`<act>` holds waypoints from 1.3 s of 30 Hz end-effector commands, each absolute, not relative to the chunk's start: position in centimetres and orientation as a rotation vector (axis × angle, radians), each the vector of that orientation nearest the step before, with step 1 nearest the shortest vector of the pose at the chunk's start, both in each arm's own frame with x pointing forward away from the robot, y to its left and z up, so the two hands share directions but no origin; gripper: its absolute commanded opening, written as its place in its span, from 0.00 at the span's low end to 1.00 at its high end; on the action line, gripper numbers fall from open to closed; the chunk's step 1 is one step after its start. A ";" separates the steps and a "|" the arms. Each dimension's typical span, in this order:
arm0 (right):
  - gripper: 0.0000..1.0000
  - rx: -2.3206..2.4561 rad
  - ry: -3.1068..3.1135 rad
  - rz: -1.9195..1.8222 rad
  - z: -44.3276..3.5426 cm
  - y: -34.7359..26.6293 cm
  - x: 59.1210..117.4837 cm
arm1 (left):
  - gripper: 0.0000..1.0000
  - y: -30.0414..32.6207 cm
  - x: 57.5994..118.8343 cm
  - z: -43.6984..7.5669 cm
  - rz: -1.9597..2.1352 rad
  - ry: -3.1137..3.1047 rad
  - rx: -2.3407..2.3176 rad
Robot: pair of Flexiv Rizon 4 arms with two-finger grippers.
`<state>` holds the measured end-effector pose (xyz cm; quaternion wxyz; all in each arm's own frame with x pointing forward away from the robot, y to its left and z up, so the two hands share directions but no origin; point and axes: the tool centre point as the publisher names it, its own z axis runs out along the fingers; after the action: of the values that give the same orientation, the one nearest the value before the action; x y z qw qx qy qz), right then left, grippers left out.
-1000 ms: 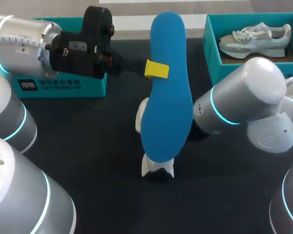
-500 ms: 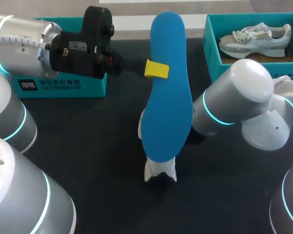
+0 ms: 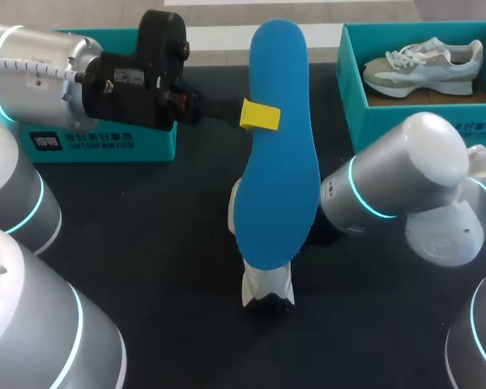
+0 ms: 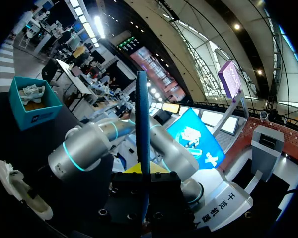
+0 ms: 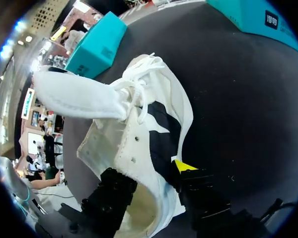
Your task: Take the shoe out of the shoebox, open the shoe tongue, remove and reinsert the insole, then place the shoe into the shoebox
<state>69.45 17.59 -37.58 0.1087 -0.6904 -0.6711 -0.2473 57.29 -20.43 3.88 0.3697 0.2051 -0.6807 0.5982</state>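
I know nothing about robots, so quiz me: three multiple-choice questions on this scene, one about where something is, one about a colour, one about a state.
1. Where does the grey-and-white sneaker lie?
A) on the floor
B) in the teal shoebox
C) on a shelf

2. What colour is the insole?
A) red
B) green
C) blue

3. The left end effector is:
A) shut on the insole
B) open and empty
C) shut on a cup

Answers:
1 B, the sneaker sits inside the box walls.
2 C, it is plainly blue in the head view.
3 A, the left wrist view shows the insole clamped edge-on between both fingers.
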 end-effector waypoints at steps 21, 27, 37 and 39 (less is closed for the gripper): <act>1.00 -1.765 -1.674 -1.109 -29.9 15.1 68.1 | 0.00 -20.5 57.3 3.8 1.534 -1.747 0.527; 1.00 -1.765 -1.674 -1.109 -29.9 15.1 68.1 | 0.00 -20.5 57.3 3.8 1.534 -1.747 0.527; 1.00 -1.535 -1.567 -1.232 -24.8 14.1 70.0 | 0.00 -20.5 57.3 3.8 1.534 -1.747 0.527; 1.00 -1.512 -1.531 -1.246 -23.6 13.8 70.3 | 0.00 -20.5 57.3 3.8 1.534 -1.747 0.527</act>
<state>70.66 15.60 -24.84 0.2899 -0.5974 -0.5976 -0.4494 57.29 -20.43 3.88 0.3698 0.2051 -0.6807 0.5982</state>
